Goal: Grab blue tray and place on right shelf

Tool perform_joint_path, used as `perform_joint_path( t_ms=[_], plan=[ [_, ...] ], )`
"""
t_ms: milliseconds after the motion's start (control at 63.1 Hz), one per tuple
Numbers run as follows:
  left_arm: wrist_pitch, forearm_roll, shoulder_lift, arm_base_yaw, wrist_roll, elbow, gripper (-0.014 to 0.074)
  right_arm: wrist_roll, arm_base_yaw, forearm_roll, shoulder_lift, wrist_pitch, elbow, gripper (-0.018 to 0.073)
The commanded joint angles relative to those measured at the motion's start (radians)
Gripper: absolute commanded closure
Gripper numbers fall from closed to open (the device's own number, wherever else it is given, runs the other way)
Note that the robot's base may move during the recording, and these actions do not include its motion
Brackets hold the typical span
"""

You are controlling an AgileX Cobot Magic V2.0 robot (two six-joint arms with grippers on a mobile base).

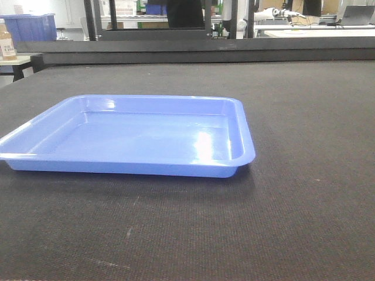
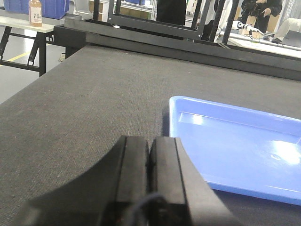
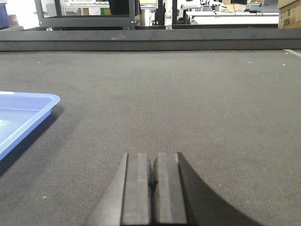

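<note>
The blue tray (image 1: pixel 135 137) lies flat and empty on the dark felt table, left of centre in the front view. It also shows in the left wrist view (image 2: pixel 240 146) and at the left edge of the right wrist view (image 3: pixel 19 115). My left gripper (image 2: pixel 150 143) is shut and empty, low over the felt just left of the tray's near left corner. My right gripper (image 3: pixel 152 160) is shut and empty, over bare felt well to the right of the tray. The right shelf is out of view.
A raised black ledge (image 1: pixel 205 50) runs along the table's far edge. Beyond it stand a black frame (image 1: pixel 152 26), a side table with a bottle (image 1: pixel 7 41) and a dark blue bin (image 1: pixel 32 26), and white benches (image 1: pixel 316 26).
</note>
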Motion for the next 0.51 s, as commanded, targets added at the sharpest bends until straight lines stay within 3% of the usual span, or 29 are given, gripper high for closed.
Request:
perform_joint_path(
  t_ms=[0, 491],
  plan=[
    [-0.085, -0.009, -0.015, 0.005, 0.001, 0.031, 0.0644, -0.010, 0.001, 0.003, -0.020, -0.086, -0.023, 0.0542],
    [-0.094, -0.009, -0.015, 0.005, 0.001, 0.031, 0.0644, -0.010, 0.001, 0.003, -0.020, -0.093, -0.023, 0.0542]
  ],
)
